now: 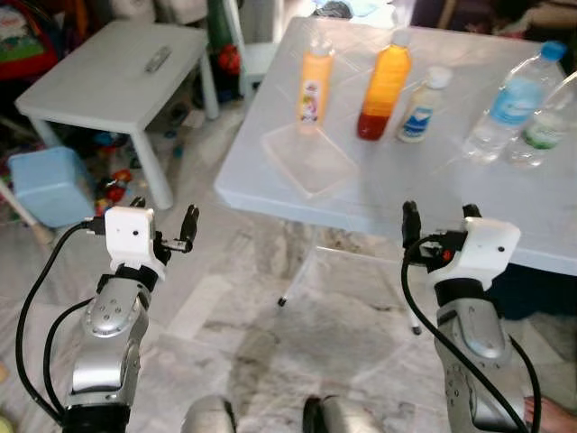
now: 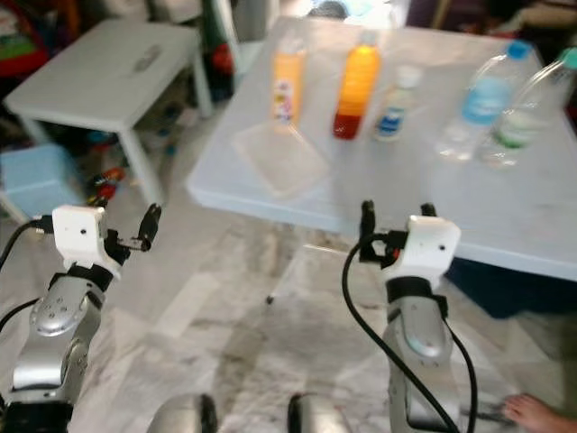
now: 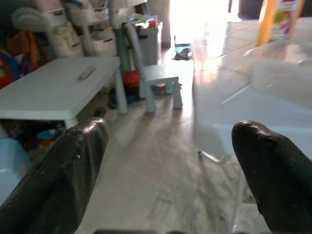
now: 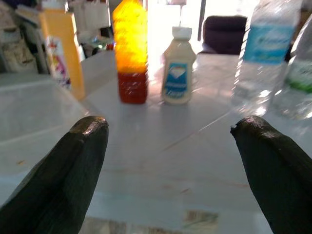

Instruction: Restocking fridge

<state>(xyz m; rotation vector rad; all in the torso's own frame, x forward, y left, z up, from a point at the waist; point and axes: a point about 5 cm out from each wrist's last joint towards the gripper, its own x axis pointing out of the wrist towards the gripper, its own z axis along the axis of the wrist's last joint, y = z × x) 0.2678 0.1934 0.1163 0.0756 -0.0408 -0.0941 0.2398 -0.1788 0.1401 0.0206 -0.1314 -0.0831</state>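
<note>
Five bottles (image 1: 385,84) stand on the table (image 1: 379,194); both grippers' fingers (image 4: 80,161) spread.

The worktop (image 1: 505,194) is pale blue-white. On it stand a yellow-orange carton (image 1: 315,88), an orange bottle (image 1: 383,87) with a dark red base, a small white bottle (image 1: 422,106) with a blue label, and clear water bottles (image 1: 514,104) labelled blue and green. The floor (image 1: 270,334) is grey-veined marble. The fingers (image 4: 73,170) are black.

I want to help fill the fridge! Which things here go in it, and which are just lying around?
For the fridge job:
orange juice carton
orange bottle
small white bottle
two water bottles
clear container, maybe

Just lying about:
low white table with a grey object on it
blue bin
toys on the floor
</note>
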